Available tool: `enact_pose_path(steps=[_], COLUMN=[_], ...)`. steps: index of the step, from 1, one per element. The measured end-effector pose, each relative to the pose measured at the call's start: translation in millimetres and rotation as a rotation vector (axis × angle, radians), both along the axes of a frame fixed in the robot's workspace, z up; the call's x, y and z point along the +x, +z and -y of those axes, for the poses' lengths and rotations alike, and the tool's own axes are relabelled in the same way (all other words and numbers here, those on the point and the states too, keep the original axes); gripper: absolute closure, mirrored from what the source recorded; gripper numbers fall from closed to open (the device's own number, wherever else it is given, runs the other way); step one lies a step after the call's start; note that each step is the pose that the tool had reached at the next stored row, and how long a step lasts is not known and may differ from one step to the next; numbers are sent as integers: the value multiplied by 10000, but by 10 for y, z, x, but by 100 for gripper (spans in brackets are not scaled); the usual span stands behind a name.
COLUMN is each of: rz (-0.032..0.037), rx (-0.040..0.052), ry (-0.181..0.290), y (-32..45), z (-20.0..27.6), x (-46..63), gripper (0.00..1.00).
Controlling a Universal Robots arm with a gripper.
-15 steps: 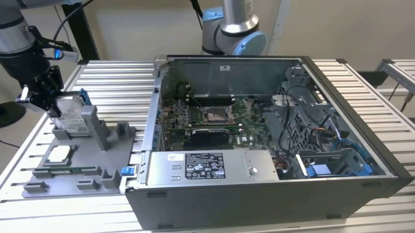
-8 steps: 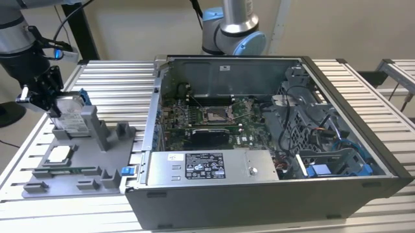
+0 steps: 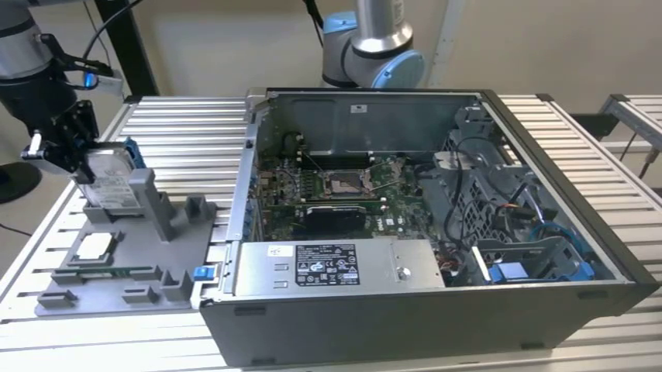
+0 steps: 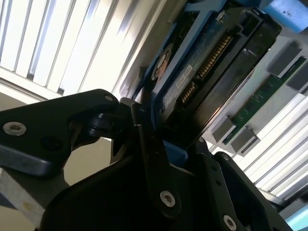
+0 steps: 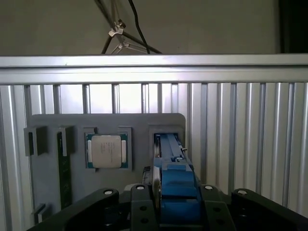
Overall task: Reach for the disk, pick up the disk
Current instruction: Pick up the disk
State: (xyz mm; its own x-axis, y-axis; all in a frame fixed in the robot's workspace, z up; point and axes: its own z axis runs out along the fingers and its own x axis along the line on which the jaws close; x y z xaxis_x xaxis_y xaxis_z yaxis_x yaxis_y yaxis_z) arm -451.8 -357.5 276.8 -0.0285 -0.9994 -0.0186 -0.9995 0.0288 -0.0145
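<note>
The disk (image 3: 108,180), silver with a white label and a blue bracket, stands on edge in the upright slot of the grey holder plate (image 3: 139,267) at the exterior view's left. My gripper (image 3: 91,159) comes down on the disk's upper end, with a finger on each flat side. In the first wrist view the blue-framed disk (image 5: 171,156) runs between the black fingers (image 5: 141,208), and my gripper (image 5: 175,195) is shut on it. The second wrist view shows the disk's (image 4: 211,62) connector edge and circuit side clamped in my gripper (image 4: 175,144). I cannot tell whether it has left the slot.
A small square silver chip (image 3: 93,246) and a green memory stick (image 3: 104,272) lie on the holder plate. An open computer case (image 3: 435,318) with a grey labelled power-supply box (image 3: 331,266) stands to the exterior view's right. A second arm (image 3: 373,46) stands behind it.
</note>
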Motion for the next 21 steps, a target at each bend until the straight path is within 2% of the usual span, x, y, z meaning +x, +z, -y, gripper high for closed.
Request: enact_pose_path(steps=[21], rz=[-13], rx=[-23], ry=[1], y=[501], z=[0], x=[0], gripper=[100])
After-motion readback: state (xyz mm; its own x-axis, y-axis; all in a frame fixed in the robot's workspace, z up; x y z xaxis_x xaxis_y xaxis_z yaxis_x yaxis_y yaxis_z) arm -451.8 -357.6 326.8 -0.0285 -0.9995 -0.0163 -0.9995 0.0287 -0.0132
